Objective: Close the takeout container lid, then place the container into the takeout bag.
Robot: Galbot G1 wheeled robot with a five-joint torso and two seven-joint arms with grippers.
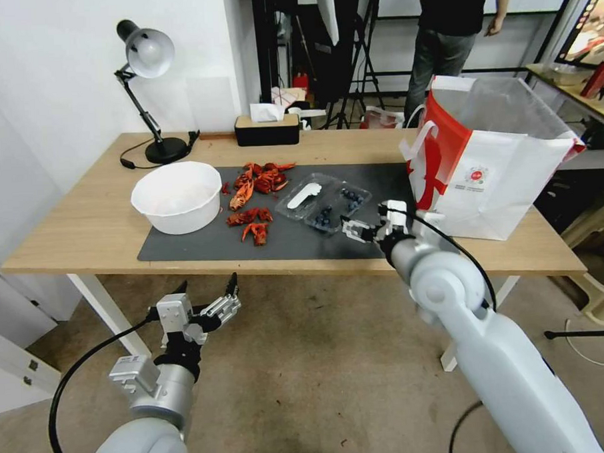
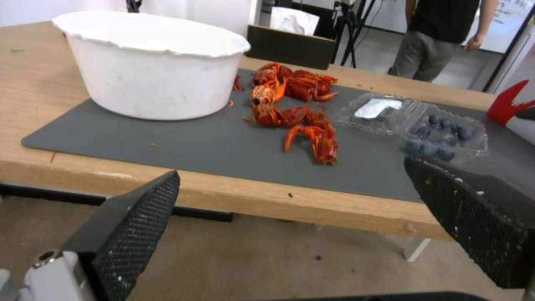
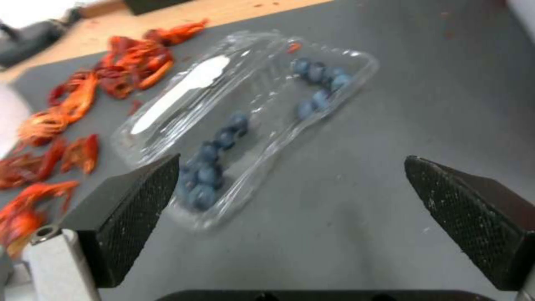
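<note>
Takeout container (image 1: 324, 203): lies open on the grey mat (image 1: 202, 241), lid (image 1: 306, 195) flat on its left (blueberries in tray). Right gripper (image 1: 363, 229): just near-right of it, jaws wide, empty. Takeout bag (image 1: 492, 158): far right, upright. Left gripper (image 1: 208, 291): below table edge, spread, empty.

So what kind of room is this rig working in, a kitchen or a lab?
Probably a lab or studio set up for a takeout scene, not a kitchen: tripod legs stand behind the wooden table, a desk lamp sits on it, and the right gripper hovers open near the takeout container.
</note>
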